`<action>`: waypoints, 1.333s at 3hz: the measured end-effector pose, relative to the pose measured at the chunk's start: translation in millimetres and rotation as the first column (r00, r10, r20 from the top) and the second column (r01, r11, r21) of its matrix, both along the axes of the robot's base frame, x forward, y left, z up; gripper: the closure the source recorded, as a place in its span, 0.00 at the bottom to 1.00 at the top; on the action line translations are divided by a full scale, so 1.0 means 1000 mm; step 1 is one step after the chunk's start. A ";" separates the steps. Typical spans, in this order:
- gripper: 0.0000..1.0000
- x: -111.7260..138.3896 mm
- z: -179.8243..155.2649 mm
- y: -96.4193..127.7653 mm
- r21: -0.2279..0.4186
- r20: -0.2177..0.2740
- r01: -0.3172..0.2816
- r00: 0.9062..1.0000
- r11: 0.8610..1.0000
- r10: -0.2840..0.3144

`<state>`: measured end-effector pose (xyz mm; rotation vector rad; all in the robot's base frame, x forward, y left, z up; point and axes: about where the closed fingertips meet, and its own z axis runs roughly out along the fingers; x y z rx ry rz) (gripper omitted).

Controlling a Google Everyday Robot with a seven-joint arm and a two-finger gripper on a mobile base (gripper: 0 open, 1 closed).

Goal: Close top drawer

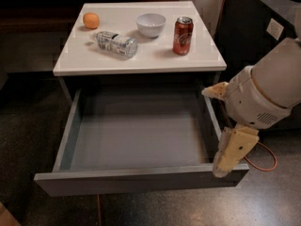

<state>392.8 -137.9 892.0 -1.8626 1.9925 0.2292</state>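
Matt cream plastic tool (214, 132) hangs beside the matt grey top drawer (141, 182).
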 end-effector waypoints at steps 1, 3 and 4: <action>0.00 -0.009 -0.034 0.015 -0.007 -0.014 -0.071 0.997 0.997 0.071; 0.00 -0.021 -0.091 0.035 -0.029 -0.045 -0.145 0.989 0.989 0.143; 0.00 -0.032 -0.115 0.040 -0.080 -0.084 -0.191 0.979 0.978 0.184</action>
